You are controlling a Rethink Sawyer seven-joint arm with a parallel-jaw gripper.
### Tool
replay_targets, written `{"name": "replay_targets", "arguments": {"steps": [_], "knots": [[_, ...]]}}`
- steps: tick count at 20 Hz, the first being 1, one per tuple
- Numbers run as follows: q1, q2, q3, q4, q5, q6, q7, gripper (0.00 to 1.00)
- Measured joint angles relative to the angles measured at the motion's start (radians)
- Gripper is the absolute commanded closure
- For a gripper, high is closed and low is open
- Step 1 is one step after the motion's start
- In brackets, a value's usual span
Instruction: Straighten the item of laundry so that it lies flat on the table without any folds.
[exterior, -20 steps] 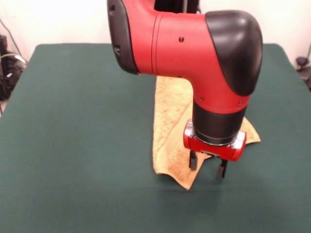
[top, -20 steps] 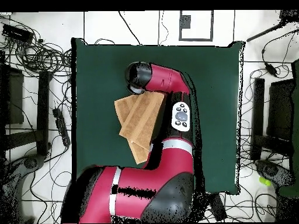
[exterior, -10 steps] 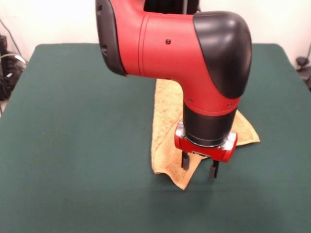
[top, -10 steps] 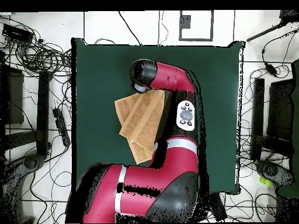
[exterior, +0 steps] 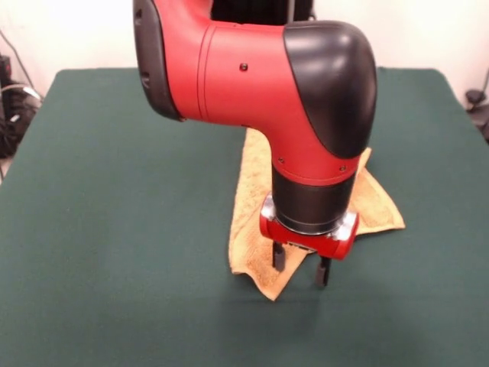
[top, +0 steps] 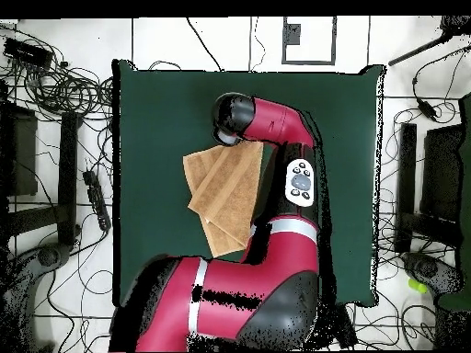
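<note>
Evidently the red-and-black gripper, fingers parted and empty, presses on and drags the folded orange-tan terry towel's near corner, seemingly to pull it flat.

- Arm: red and black; a thick red link runs across the upper part of the front view and ends in a black rounded elbow cap
- Wrist: turns straight down from that cap, a black cylindrical section ending in a red collar with a silver ring
- Gripper: points vertically downward beneath the collar
- Jaws: two short dark fingers hang parallel with a clear gap between them, nothing seen held in that gap
- Overhead view: the arm curves up from the wide red and black base at the bottom; its black end cap hides the gripper
</note>
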Motion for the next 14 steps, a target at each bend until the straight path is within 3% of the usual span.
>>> {"name": "replay_targets", "arguments": {"steps": [14], "knots": [[-0.002, 0.011, -0.001, -0.021, -0.001, -0.001, 0.000, 0.00]]}}
